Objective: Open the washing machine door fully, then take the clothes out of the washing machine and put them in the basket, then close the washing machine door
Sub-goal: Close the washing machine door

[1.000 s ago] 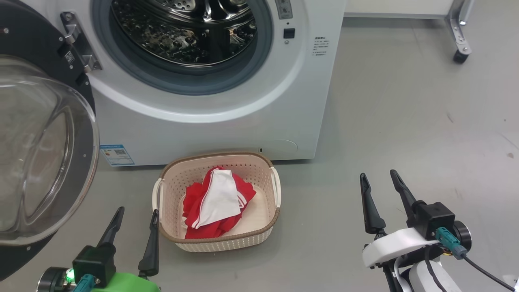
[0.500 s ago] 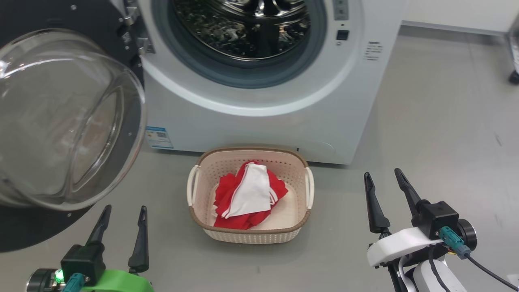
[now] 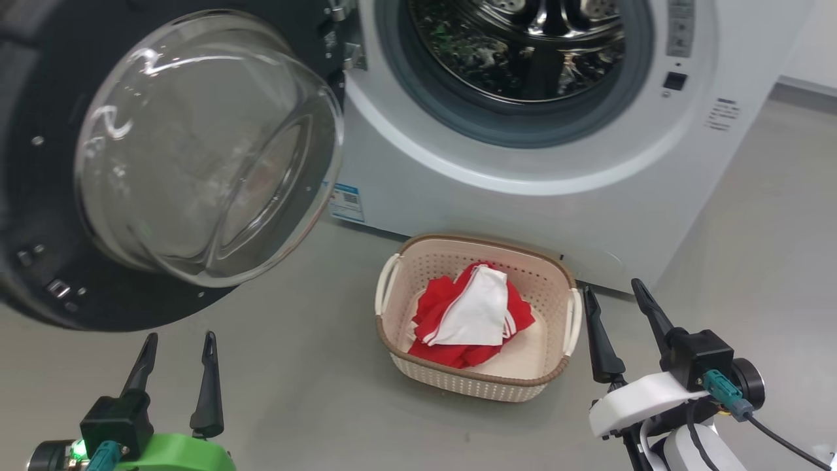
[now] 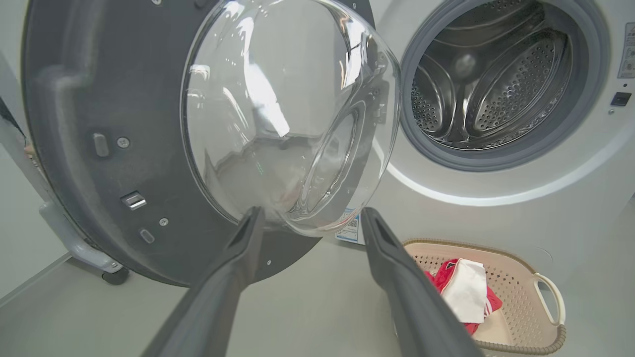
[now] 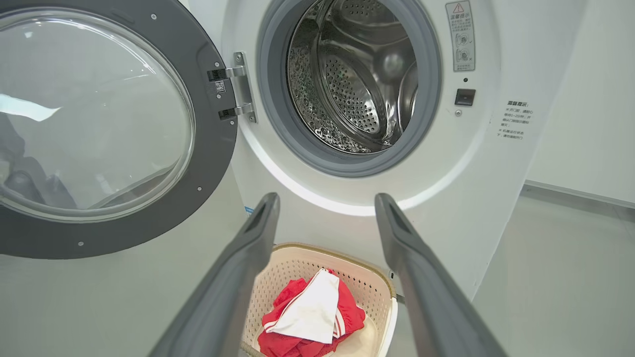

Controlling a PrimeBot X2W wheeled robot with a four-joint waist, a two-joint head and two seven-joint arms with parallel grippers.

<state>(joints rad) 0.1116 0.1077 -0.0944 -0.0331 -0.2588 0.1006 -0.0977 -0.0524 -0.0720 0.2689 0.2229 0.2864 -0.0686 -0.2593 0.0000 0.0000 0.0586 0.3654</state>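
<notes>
The washing machine (image 3: 523, 196) (image 5: 466, 163) stands with its steel drum bare inside. Its round black door (image 3: 39, 196) (image 4: 89, 124) (image 5: 213, 148) hangs wide open to the left, glass bowl bulging toward me. On the floor in front sits the cream basket (image 3: 477, 383) (image 4: 521, 258) (image 5: 292, 267), and the red and white clothes (image 3: 474, 317) (image 4: 464, 295) (image 5: 310, 312) lie inside it. My left gripper (image 3: 176, 343) (image 4: 310, 213) is open and empty, low at the left, below the door. My right gripper (image 3: 614, 291) (image 5: 325, 198) is open and empty, just right of the basket.
Grey floor (image 3: 294, 392) stretches around the basket and to the right of the machine. A white frame leg on a black caster (image 4: 106, 267) stands behind the open door. A pale wall (image 5: 585, 99) runs to the right of the machine.
The head camera has swung left, so machine, door and basket slid right in its view. Both grippers stayed open and empty at the bottom of the view.
</notes>
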